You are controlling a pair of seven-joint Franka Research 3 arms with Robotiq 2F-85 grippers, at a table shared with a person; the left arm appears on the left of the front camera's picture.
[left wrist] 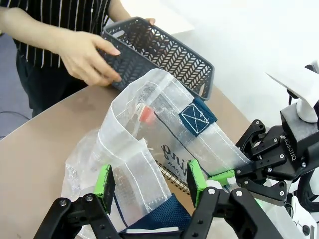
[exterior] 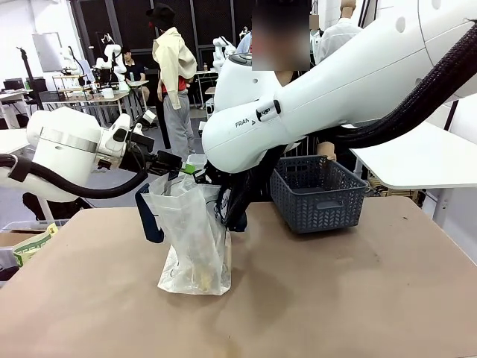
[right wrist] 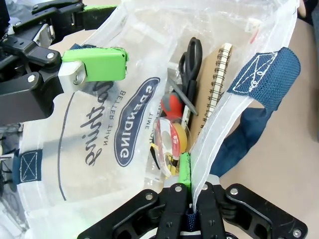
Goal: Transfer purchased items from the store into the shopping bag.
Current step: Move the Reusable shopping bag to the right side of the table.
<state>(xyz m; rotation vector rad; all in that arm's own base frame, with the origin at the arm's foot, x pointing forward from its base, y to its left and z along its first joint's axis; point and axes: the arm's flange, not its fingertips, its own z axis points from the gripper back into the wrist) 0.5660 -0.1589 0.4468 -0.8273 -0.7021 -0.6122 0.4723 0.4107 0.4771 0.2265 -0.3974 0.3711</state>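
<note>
The shopping bag [exterior: 190, 239] stands mid-table, its mouth open and held by my right gripper only. My left gripper [left wrist: 149, 179] is open, its fingers straddling the bag's near wall and a navy handle [left wrist: 159, 214]; in the front view this gripper [exterior: 182, 165] sits at the bag's top left. My right gripper [right wrist: 192, 174] is shut on the opposite rim beside another navy handle [right wrist: 266, 74]. Inside lie black scissors [right wrist: 192, 64], a spiral notebook [right wrist: 214, 84], a red item [right wrist: 172, 107] and a tape roll [right wrist: 172, 134]. The person's hand [left wrist: 92, 55] holds the grey basket [left wrist: 159, 55].
The basket [exterior: 317, 194] stands on the far right part of the table, behind the bag. The big white right arm [exterior: 335, 82] crosses above the table's middle. Bare brown tabletop [exterior: 335, 298] lies in front and to the right of the bag.
</note>
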